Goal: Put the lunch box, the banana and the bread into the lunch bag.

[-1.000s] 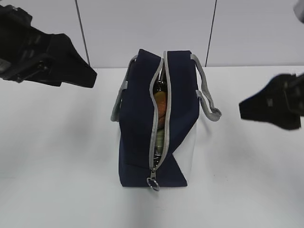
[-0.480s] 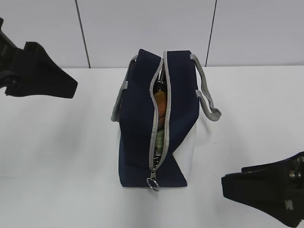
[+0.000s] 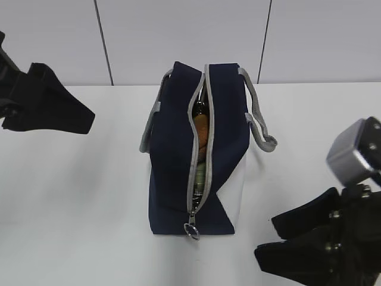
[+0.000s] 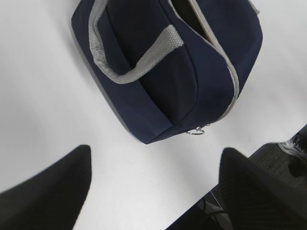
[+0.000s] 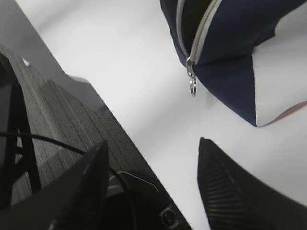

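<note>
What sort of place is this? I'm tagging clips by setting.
Probably a lab or test bench, not a home: a bare white table, plain panelled wall behind it, and loose cables on grey floor below the table edge.

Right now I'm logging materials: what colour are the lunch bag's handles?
Grey webbing handles against the navy lunch bag, clearest in the left wrist view.

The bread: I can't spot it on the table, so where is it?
In the exterior view the bread sits inside the lunch bag at the table's centre, showing orange-brown through the open zipper, between the two grey handles.
</note>
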Available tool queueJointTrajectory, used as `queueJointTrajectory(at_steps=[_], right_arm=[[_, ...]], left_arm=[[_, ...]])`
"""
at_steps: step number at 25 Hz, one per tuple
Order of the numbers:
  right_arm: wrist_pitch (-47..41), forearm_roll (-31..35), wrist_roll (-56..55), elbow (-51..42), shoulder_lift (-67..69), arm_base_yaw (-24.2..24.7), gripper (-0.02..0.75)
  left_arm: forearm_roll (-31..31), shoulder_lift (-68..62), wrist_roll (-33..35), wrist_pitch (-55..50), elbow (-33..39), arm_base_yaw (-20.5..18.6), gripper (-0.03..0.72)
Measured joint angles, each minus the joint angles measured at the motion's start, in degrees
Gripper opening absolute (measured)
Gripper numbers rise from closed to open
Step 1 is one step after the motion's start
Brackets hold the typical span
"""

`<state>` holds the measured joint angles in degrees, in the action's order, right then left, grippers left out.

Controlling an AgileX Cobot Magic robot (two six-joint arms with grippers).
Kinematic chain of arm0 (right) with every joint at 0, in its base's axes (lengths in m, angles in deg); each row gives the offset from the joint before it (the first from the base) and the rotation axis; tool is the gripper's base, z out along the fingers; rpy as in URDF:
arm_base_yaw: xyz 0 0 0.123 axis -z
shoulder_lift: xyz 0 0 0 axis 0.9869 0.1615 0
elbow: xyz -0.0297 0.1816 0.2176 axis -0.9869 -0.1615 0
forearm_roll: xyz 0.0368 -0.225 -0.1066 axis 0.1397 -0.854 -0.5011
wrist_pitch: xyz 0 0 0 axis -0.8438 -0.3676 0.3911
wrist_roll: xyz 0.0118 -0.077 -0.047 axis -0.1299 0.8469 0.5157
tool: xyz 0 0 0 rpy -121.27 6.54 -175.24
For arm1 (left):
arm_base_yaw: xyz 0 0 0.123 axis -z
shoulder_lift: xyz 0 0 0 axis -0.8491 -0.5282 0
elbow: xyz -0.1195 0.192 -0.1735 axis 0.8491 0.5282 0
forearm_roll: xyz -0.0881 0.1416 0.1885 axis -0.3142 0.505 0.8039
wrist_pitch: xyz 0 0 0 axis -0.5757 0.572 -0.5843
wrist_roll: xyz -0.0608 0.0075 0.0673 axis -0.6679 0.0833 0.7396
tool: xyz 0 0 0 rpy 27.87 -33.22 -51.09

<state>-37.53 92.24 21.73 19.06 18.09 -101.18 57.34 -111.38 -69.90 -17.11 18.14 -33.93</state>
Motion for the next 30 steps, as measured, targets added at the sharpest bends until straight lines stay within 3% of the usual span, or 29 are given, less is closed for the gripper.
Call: queueJointTrajectory(at_steps=[2, 7, 10, 14, 24, 30], right_arm=[[0.0, 4.5, 10.7, 0.0, 5.5, 0.0, 0.433], [-0.7, 24.2, 33.7, 0.0, 19.1, 0.0, 0.433], [-3.1, 30.7, 43.3, 0.6, 26.8, 0.0, 0.433], [-8.2, 32.7, 49.2, 3.2, 35.8, 0.0, 0.433], [-9.4, 34.8, 53.8, 9.0, 44.1, 0.0, 0.433], [-10.1, 35.2, 55.3, 9.3, 44.5, 0.0, 0.359]], left_arm=[[0.0, 0.0, 0.0, 0.0, 0.0, 0.0, 0.542], [0.2, 0.0, 0.0, -0.6, 0.0, 0.0, 0.542], [0.7, 0.0, 0.0, -1.1, 0.0, 0.0, 0.542], [1.5, 0.0, 0.0, -1.6, 0.0, 0.0, 0.54], [1.8, 0.0, 0.0, -2.4, 0.0, 0.0, 0.54], [1.9, 0.0, 0.0, -2.4, 0.0, 0.0, 0.54]])
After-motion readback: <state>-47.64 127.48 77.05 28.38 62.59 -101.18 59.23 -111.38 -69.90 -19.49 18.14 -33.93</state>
